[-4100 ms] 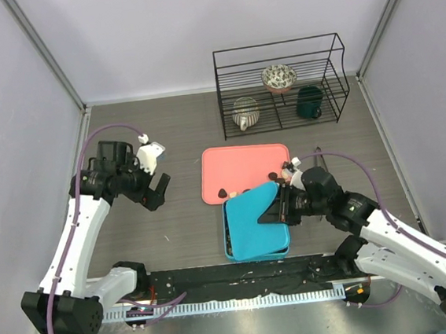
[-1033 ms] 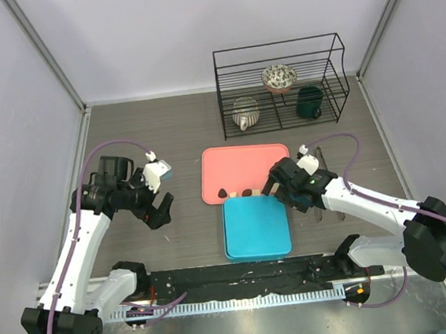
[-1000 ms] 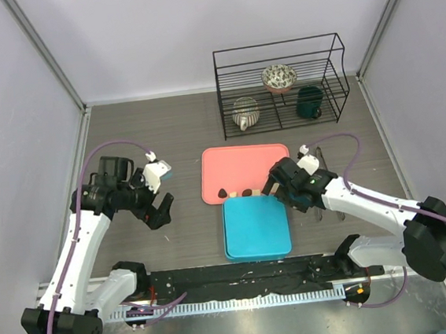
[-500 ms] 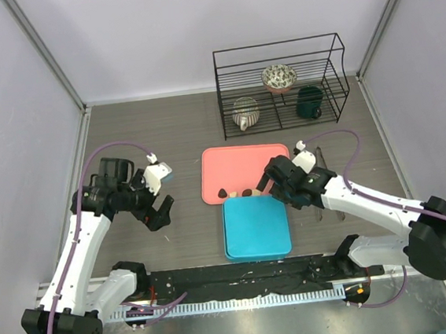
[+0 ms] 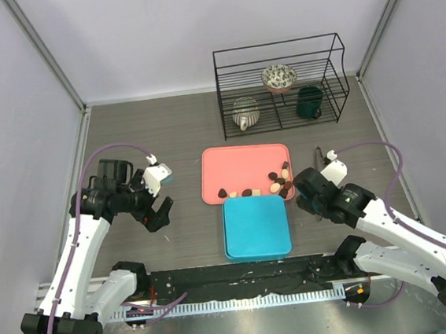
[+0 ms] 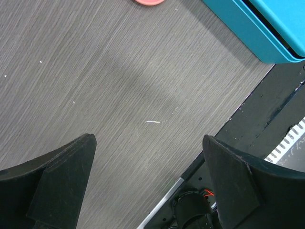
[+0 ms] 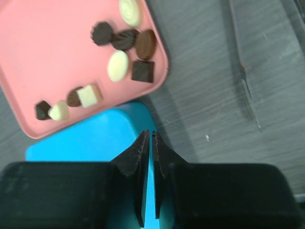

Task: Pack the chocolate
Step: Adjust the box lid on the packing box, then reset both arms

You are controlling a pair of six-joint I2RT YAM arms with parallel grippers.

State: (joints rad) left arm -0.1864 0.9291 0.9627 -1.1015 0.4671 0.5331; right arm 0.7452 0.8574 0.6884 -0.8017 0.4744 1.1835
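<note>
Several small chocolate pieces [image 5: 276, 180], dark, mid brown and cream, lie along the near edge and right corner of the pink tray [image 5: 238, 159]. The right wrist view shows one cluster of chocolate [image 7: 125, 42] and another [image 7: 71, 101] on the pink tray [image 7: 43, 52]. The teal box [image 5: 256, 227] sits closed just in front of the tray. My right gripper [image 5: 297, 196] hangs over the box's far right corner [image 7: 90, 138]; this gripper [image 7: 148, 134] is shut, holding nothing. My left gripper [image 5: 159, 213] stands open over bare table, left of the box [image 6: 257, 24], its jaws [image 6: 147, 141] wide apart.
A black wire rack [image 5: 282, 82] at the back holds a patterned bowl [image 5: 278, 76], a striped pot [image 5: 245, 113] and a dark green cup [image 5: 308, 102]. A dark thin utensil [image 5: 318, 158] lies right of the tray [image 7: 242, 62]. A black rail [image 5: 241, 276] runs along the near edge.
My right arm has drawn back to the right off the tray corner, uncovering more chocolates, and its jaws have closed. The box lid, half raised four seconds ago, lies flat. The left arm barely moved.
</note>
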